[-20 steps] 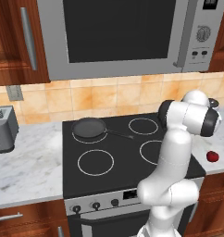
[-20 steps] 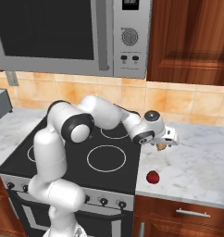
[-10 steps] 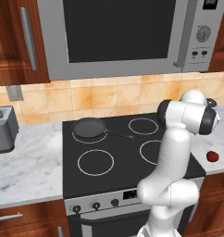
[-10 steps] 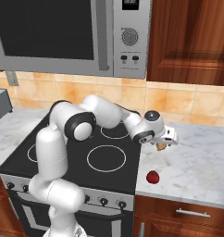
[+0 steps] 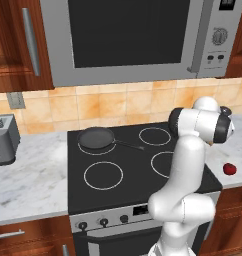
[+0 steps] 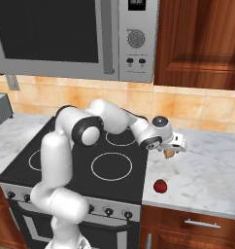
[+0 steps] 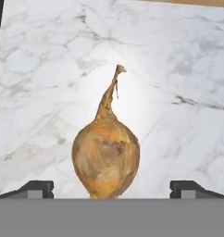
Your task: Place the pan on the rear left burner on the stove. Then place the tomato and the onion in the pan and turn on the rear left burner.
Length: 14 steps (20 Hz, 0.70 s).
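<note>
The pan (image 5: 96,137) is seen resting on the rear left burner (image 5: 97,142) of the stove (image 5: 128,175), its thin handle pointing right towards the middle of the glass. Nothing is seen inside the pan. The arm is stretched across the cooktop to the right-hand marble counter (image 6: 207,170), where the gripper (image 6: 174,148) is held low over the onion (image 7: 106,155). In the hand view the two dark fingertips (image 7: 36,189) are spread wide, one at each side of the bulb and clear of it, so the jaws are open and nothing is gripped. The onion lies on the marble with its stalk tip pointing away from the hand. In the right base view the onion is partly covered by the hand, with only a yellow-brown patch showing beneath it. The tomato (image 6: 160,186) lies on the same counter, nearer the front edge and just beside the stove's right side, apart from the onion. A microwave (image 5: 128,37) is mounted above the stove, and a toaster (image 5: 3,140) stands on the left counter, well apart from the work.
</note>
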Tool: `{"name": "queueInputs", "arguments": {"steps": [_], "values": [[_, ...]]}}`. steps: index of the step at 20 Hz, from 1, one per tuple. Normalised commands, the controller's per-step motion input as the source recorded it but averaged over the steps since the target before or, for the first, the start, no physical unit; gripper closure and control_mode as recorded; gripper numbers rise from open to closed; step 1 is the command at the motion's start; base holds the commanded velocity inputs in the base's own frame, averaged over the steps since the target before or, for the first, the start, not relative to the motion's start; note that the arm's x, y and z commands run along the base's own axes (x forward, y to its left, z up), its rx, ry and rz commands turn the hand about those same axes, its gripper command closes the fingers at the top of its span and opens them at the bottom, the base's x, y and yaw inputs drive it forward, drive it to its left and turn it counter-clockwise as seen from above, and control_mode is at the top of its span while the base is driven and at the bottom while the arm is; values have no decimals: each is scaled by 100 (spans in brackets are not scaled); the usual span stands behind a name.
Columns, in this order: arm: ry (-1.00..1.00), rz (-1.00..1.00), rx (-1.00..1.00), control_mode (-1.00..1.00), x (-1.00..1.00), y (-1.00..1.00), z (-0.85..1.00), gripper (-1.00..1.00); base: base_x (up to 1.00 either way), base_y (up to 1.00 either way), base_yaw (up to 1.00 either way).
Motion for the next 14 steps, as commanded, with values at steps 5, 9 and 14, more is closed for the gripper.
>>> {"name": "queueInputs", "arguments": {"steps": [5, 9, 14], "values": [[0, 0, 2, -100, 5, 0, -16, -100, 0, 0, 0], [0, 0, 1, -100, 7, 0, -16, -100, 0, 0, 0], [0, 0, 0, -100, 7, 0, -17, -100, 0, 0, 0]]}}
